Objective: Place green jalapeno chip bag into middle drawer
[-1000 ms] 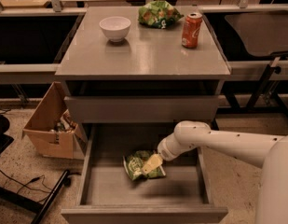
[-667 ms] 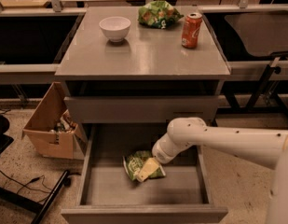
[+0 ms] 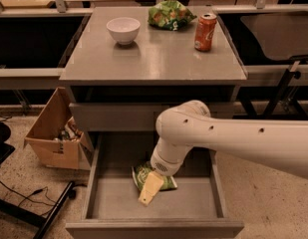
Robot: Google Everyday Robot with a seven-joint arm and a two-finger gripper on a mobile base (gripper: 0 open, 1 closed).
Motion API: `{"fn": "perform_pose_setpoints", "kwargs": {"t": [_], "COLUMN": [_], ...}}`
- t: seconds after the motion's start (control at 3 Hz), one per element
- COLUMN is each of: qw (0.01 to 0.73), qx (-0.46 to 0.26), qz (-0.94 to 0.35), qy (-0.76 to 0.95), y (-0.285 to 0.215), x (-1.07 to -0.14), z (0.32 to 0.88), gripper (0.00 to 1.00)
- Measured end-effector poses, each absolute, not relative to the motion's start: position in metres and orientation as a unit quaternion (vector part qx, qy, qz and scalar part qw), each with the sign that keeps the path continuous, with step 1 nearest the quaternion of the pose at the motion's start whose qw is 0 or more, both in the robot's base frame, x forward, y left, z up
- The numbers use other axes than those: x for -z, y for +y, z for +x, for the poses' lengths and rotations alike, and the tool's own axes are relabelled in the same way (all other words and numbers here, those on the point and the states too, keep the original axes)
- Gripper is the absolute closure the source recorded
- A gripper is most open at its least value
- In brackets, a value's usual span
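The green jalapeno chip bag (image 3: 166,182) lies flat on the floor of the open middle drawer (image 3: 118,200), toward its back and middle. It is light green with pale print, and the wrist hides part of it. My gripper (image 3: 148,192) points down into the drawer, at the bag's front-left edge. The white arm (image 3: 228,138) reaches in from the right and crosses above the drawer. I cannot tell whether the gripper touches the bag.
On the cabinet top (image 3: 153,59) stand a white bowl (image 3: 123,29), a darker green bag with orange-red print (image 3: 171,15) and a red soda can (image 3: 205,31). An open cardboard box (image 3: 56,133) sits on the floor to the left. A closed drawer front (image 3: 113,116) lies above the open drawer.
The arm has swung left and its elbow now looms larger over the drawer. The gripper has shifted slightly left. The bag stays on the drawer floor.
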State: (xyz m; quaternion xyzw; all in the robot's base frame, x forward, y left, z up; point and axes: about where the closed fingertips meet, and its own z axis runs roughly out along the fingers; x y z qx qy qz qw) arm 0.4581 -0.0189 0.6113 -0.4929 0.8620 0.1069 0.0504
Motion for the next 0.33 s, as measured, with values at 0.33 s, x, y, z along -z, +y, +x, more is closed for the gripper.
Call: {"fn": "perform_pose_setpoints", "kwargs": {"t": [0.33], "qw": [0.08], "qx": [-0.07], "qz": [-0.465], "qy": [0.879], "y": [-0.0345], "x": [-0.7001], "z": [0.4467], "gripper": [0.0]}}
